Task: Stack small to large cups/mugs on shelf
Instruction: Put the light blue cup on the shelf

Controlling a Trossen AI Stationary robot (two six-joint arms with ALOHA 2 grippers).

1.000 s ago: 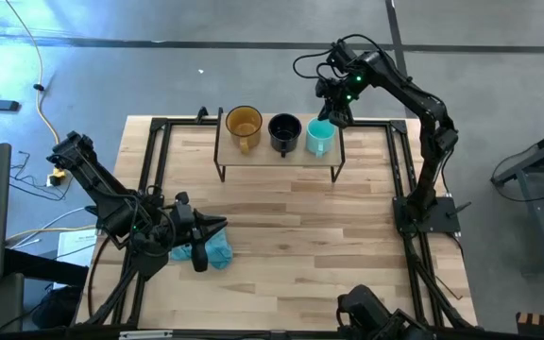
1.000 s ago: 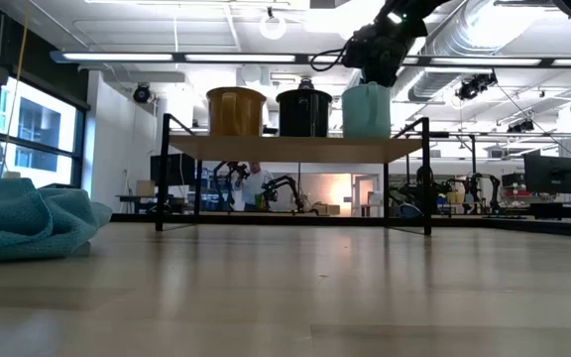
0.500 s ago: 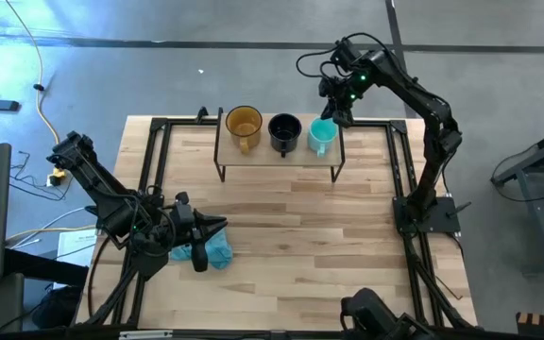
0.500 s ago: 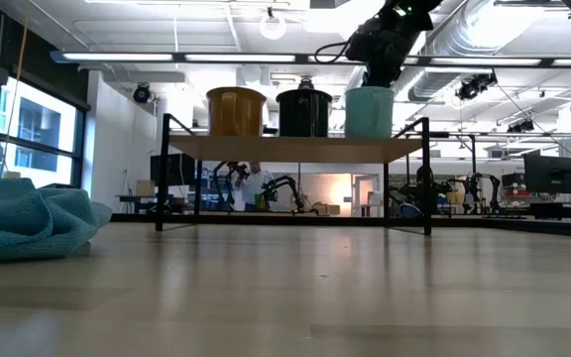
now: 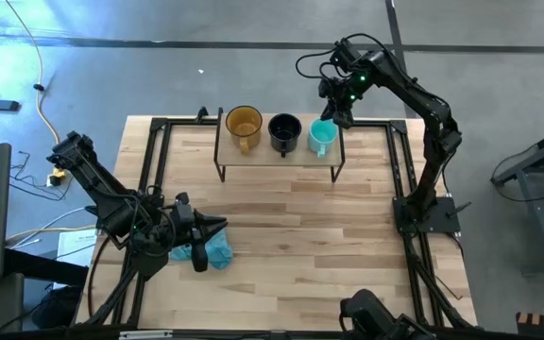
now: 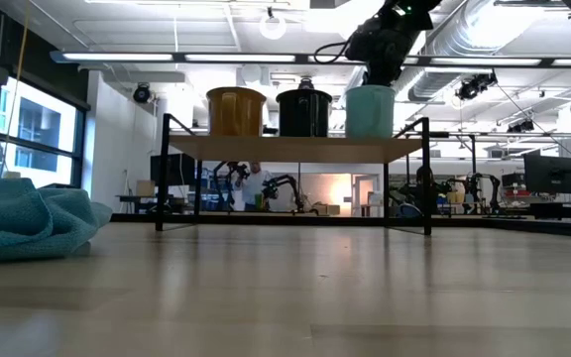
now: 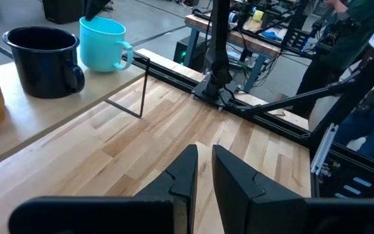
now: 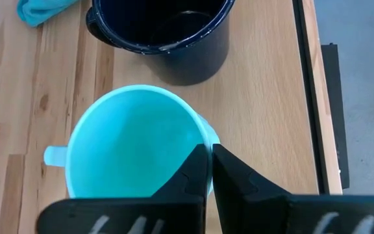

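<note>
Your right gripper sits just above the teal mug with its fingers closed on the far rim. The mug stands upright at the shelf end, beside the black mug and amber mug, a size-ordered row. Your left gripper waits pinched shut, empty, high over the table.

Three mugs in row on shelf; cloth near left arm
</note>
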